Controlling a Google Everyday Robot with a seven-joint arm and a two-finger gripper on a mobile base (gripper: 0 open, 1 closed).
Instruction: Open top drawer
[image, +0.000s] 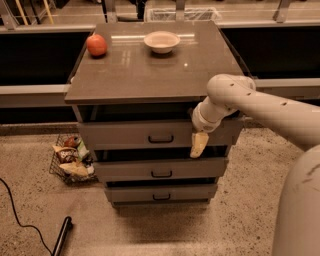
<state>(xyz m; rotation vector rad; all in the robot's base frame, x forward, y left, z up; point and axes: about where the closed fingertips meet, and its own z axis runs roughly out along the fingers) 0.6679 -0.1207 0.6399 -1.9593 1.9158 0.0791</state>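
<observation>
Your gripper (199, 145) hangs before the top drawer (125, 134), just right of its dark handle (161, 139); you cannot tell its state. Speckled floor (165, 230) stretches in front, with a wire basket (70, 162) at the left. The drawer's flat grey front sits directly under the tabletop (150, 70).

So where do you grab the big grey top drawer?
The small dark pull handle at the centre of the wide grey top drawer, from the front; its flat front offers nothing else. The cream gripper hangs just right of it.
</observation>
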